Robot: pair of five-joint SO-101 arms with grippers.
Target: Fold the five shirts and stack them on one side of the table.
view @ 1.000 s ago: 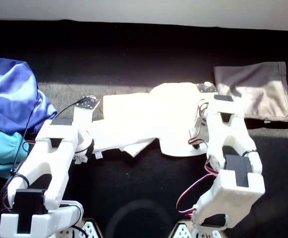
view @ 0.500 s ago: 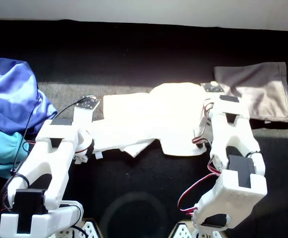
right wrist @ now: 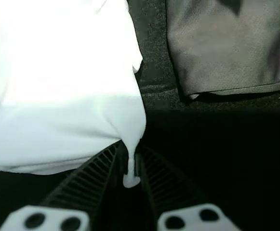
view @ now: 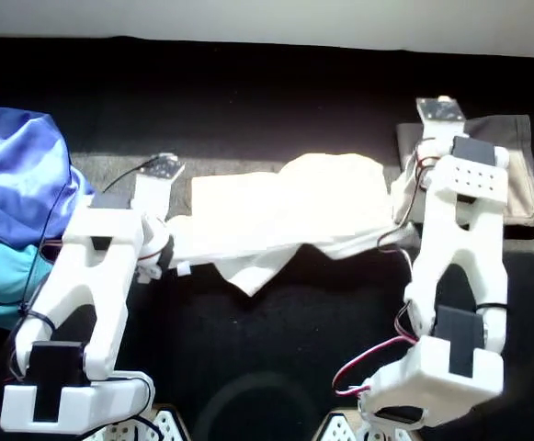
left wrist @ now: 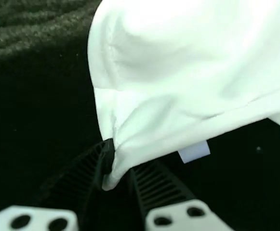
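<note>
A white shirt (view: 285,216) lies mostly on the middle of the table, its front edge lifted between the two arms. My left gripper (left wrist: 115,168) is shut on its left edge (left wrist: 178,96), pinching a fold of cloth. At the other end my right gripper (right wrist: 130,168) is shut on a thin tip of the white shirt (right wrist: 62,86). A folded grey shirt (view: 510,165) lies flat at the back right, also seen as the grey shirt (right wrist: 226,43) just beyond the right gripper. A heap of blue and teal shirts (view: 14,197) sits at the left edge.
A grey mat strip (view: 110,170) runs across the black table (view: 276,358) under the shirts. The arm bases stand at the front edge. A pale wall (view: 267,18) borders the far side.
The right arm has risen and swung toward the far right, pulling the white shirt's right end up and over toward the grey shirt. The left arm lifted slightly with its edge.
</note>
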